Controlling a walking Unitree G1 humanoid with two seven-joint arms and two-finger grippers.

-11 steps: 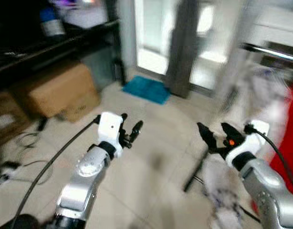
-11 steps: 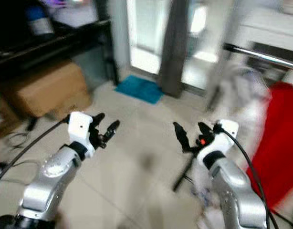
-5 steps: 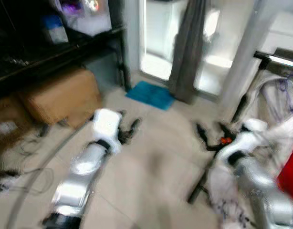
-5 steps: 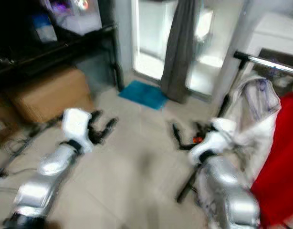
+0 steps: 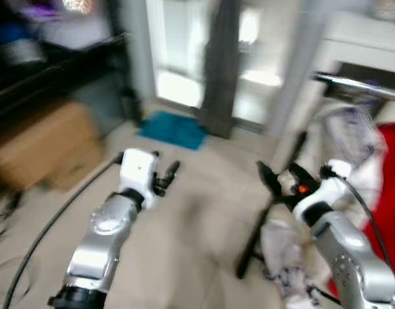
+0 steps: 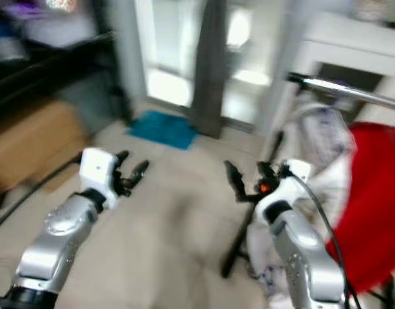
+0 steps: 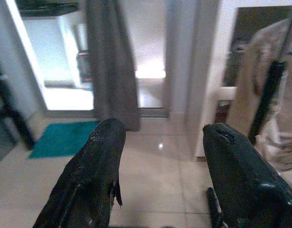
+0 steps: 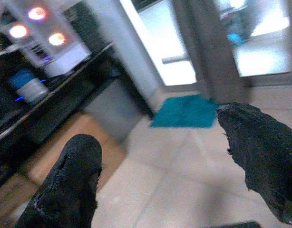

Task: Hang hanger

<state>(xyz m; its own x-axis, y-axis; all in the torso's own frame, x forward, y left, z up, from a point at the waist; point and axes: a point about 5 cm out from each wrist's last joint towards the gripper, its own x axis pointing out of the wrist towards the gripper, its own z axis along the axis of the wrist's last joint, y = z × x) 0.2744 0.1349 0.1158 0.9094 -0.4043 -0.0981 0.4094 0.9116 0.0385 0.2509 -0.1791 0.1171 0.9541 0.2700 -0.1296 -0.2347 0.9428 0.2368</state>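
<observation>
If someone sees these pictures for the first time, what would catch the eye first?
Probably the red garment on the clothes rail at the robot's right, beside a white garment. Next, the left gripper and right gripper, both open and empty over the pale floor, and the teal mat beyond.

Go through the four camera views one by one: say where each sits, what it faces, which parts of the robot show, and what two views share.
Left eye view: head camera, looking forward and down at the tiled floor; both silver arms, left gripper and right gripper, show.
Right eye view: same head camera, same scene; clothes rail with a red garment stands to the right.
Left wrist view: along its open black fingers toward the grey curtain.
Right wrist view: along its open fingers toward the dark shelf.
Shared: the teal mat shows in all four.
</observation>
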